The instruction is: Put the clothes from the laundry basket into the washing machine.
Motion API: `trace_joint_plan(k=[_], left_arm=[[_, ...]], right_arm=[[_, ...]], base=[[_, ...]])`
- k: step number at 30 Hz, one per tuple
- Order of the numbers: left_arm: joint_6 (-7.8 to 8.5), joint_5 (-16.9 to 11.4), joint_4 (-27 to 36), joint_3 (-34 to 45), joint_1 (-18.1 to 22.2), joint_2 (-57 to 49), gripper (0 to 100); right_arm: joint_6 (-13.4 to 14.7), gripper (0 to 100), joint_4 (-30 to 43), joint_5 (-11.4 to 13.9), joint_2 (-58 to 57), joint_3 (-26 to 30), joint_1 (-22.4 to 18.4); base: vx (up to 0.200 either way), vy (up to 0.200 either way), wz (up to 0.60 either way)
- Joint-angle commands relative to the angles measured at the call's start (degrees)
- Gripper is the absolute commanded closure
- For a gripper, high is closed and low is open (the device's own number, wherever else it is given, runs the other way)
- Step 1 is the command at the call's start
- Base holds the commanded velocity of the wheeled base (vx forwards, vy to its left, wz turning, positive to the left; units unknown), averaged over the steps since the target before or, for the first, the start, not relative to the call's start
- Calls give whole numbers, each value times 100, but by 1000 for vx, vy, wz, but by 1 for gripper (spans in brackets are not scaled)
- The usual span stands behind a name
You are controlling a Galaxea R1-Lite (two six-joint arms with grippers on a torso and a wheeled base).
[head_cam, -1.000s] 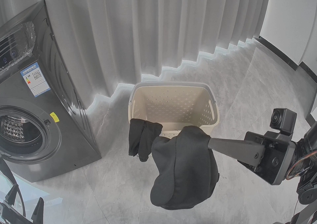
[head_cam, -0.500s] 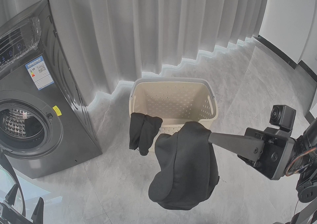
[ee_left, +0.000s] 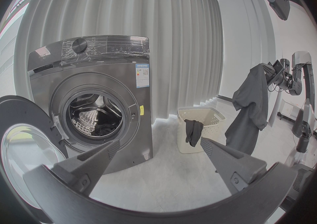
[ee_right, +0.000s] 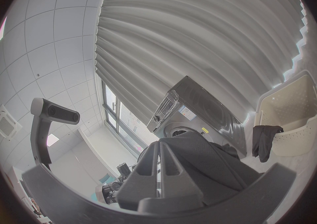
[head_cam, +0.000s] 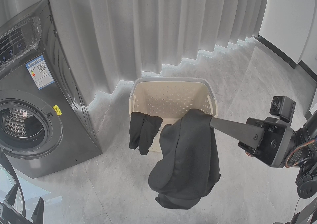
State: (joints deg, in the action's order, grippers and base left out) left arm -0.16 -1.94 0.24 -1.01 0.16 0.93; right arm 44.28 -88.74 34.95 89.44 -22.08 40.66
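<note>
Our right claw (head_cam: 211, 121) is pinched fully closed on 1 fold of the black garment (head_cam: 186, 162), which hangs down from the fingertips in a long, loose bundle. Just beyond and below the claw stands the beige laundry basket (head_cam: 171, 80). A 2nd black garment (head_cam: 143, 132) is draped over the basket's near rim, off to the claw's left. Well away on that same side is the washing machine (head_cam: 66, 102), its door (ee_left: 19, 142) swung open and something dark lying in the drum (ee_left: 84, 115). Our left claw (ee_left: 158, 142) sits low in front of that opening, spread wide and holding nothing.

We judge the carry across to the drum to be the step in hand. The hold is only a small pinch of cloth at the top, so a quick swing could let the fabric slide out. The trailing hem could catch on the basket rim or the door. It could also end up hanging over the lip of the opening instead of going inside. The draped piece could slip to the floor if we brush it.
</note>
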Motion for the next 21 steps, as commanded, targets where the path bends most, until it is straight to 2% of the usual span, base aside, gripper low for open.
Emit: trace_joint_plan(k=[1,4,13,21], left_arm=[[-2,0,2,92,2,-84,0],[-2,0,2,92,2,-84,0],[-2,0,2,92,2,-84,0],[-2,0,2,92,2,-84,0]], right_arm=[[2,100,-3,3,29,-42,-40],[-7,100,-3,3,47,-42,-40],[2,100,-3,12,38,-51,-49],[-7,100,-3,12,47,-104,-110]], base=[[0,0,0],[0,0,0],[0,0,600],[0,0,0]])
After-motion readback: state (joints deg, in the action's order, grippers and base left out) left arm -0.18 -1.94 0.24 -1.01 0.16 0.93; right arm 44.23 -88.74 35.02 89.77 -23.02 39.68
